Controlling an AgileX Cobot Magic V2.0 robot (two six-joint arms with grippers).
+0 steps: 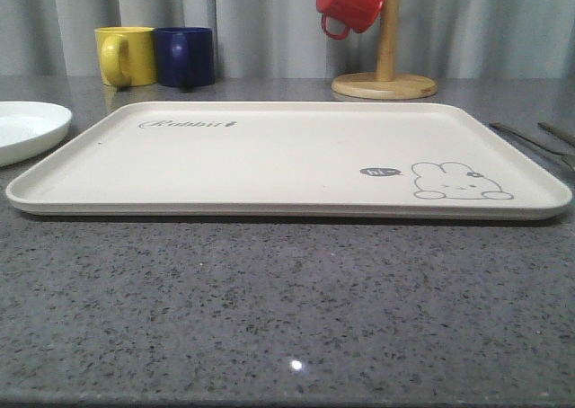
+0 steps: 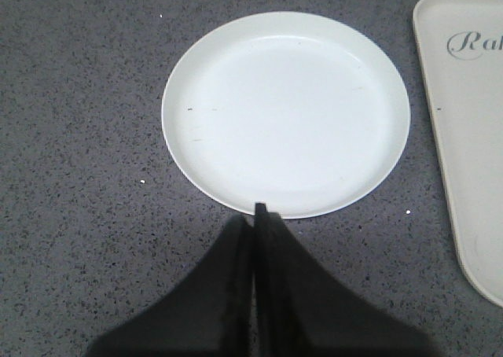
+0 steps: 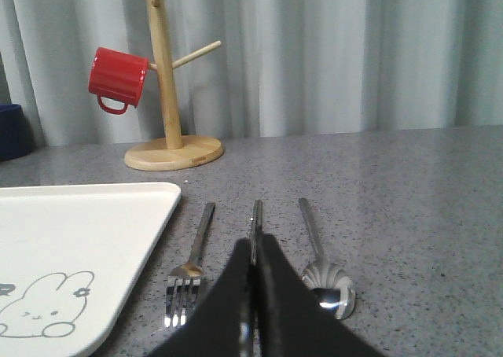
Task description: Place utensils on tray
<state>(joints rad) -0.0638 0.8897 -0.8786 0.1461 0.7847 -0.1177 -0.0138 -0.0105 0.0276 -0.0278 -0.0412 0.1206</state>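
Grey curtains [image 1: 269, 22] hang behind a speckled grey stone surface [image 1: 287, 300]. On it lies the cream tray [image 1: 269, 156], bare, with its "Rabbit" script at the far left and the grey rabbit drawing [image 1: 460, 181] at the near right. A white plate [image 1: 27, 129] sits just beside the tray's left edge. Behind the tray stand a yellow mug [image 1: 124, 56] and a dark blue mug [image 1: 185, 56], touching or nearly so, and a wooden mug tree [image 1: 386, 66] carries a red mug [image 1: 349, 2].

The utensils lie on the surface to the right of the tray, side by side and apart: the fork [image 3: 189, 266] nearest the tray, then the knife [image 3: 255, 219], then the spoon [image 3: 321, 263].

The left claw [image 2: 258, 209] hangs over the near rim of the plate, its fingers pressed together on nothing. The right claw [image 3: 253, 243] sits above the knife, fingers likewise together, hiding its near end.
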